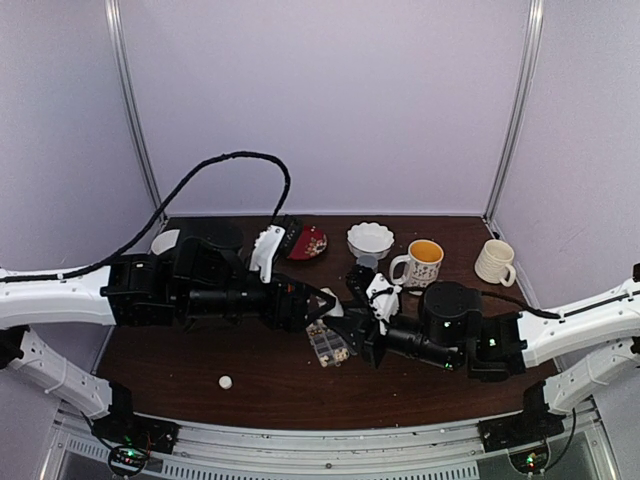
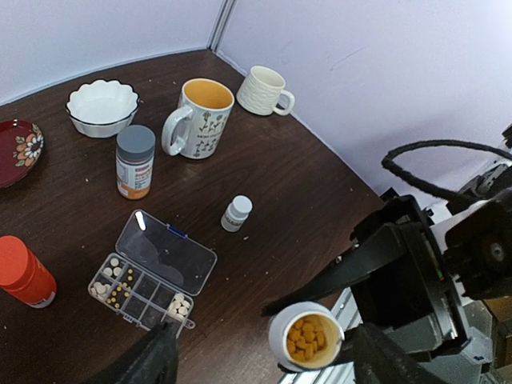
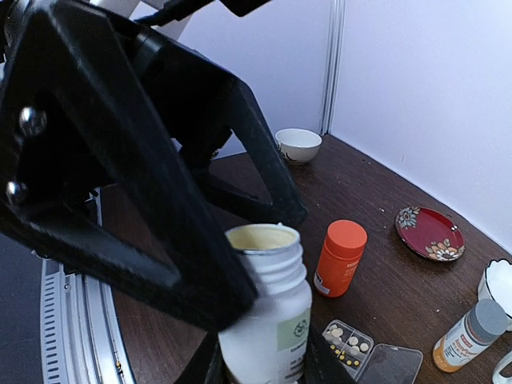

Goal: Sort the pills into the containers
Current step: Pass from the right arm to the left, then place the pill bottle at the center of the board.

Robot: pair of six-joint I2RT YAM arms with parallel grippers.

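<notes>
Sorting part done: the clear pill box point(image 2: 142, 290) lies on the dark table point(image 2: 304, 184) with its hinged lid thrown back flat, between the orange-red bottle point(image 2: 24, 272) and the small white bottle point(image 2: 237, 214). Whitish pills point(image 2: 107, 278) fill the cells at one end, with more at the opposite corner and a cluster of small yellow ones beside the first lot. The cells in the middle look dark and empty, so by this showing well under half the box is filled.

The right tool point(image 3: 264, 362) pinches an open white bottle point(image 3: 268, 308) by its body and holds it upright above the table, near the box but not over it. From the left wrist the bottle's mouth shows a load of orange-yellow tablets point(image 2: 306, 340), none of them poured yet. The left tool point(image 2: 262, 352) hangs spread and empty near the bottle.

A small white round object point(image 1: 225, 381), possibly a cap, lies alone near the table's front edge. The grey-capped bottle point(image 2: 134, 162) stands closed behind the box. The work left appears to be tipping tablets into the vacant cells.
</notes>
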